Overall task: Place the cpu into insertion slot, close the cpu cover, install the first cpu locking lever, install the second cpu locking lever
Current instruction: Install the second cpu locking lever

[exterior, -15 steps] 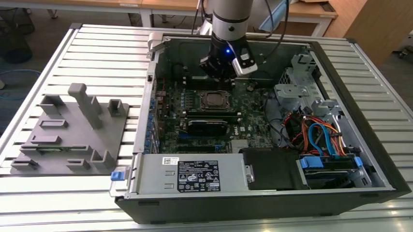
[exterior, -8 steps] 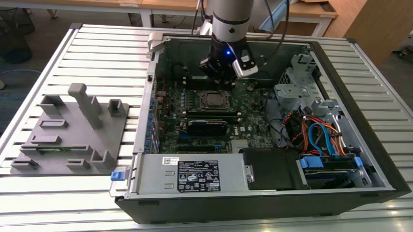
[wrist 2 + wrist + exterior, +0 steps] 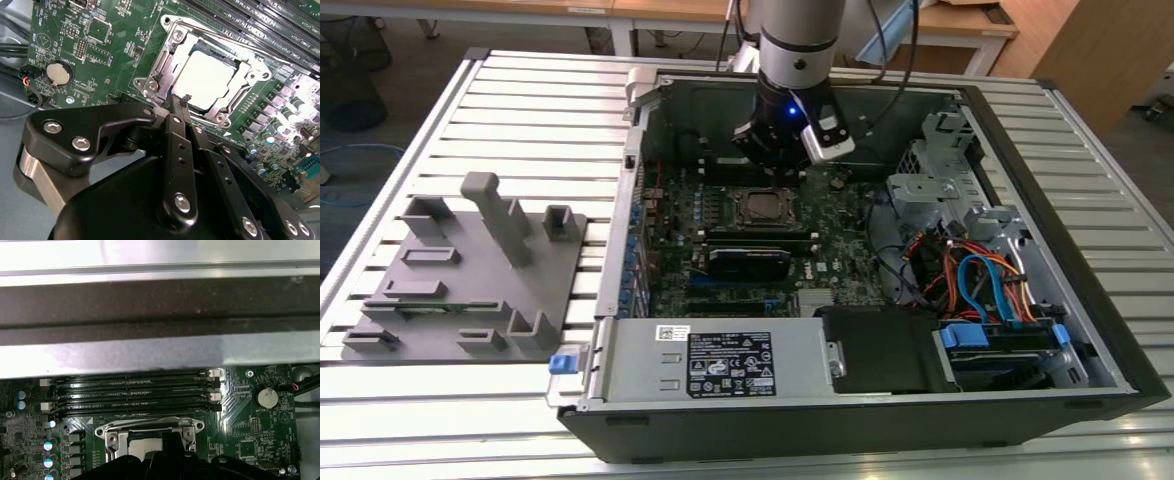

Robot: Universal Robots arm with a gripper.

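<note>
The cpu (image 3: 205, 77) lies flat in the insertion slot (image 3: 174, 34) on the green board, its pale metal top showing through the window of the cpu cover (image 3: 165, 64), which lies down over it. My gripper (image 3: 178, 102) is shut, with its black fingertips down at the slot's edge. A thin silver lever end (image 3: 187, 97) sits right beside them. In the exterior view the gripper (image 3: 781, 172) hangs inside the open computer case just behind the slot (image 3: 761, 207). The first wrist view shows the cover (image 3: 150, 429) with the dark gripper body just in front of it.
Black memory slots (image 3: 135, 392) run beside the slot, with the case wall (image 3: 150, 315) close behind. A coin battery (image 3: 59, 73) sits on the board. A black block (image 3: 747, 263), cables (image 3: 987, 280) and a silver box (image 3: 707, 360) fill the case. A grey fixture (image 3: 467, 270) stands on the exterior view's left.
</note>
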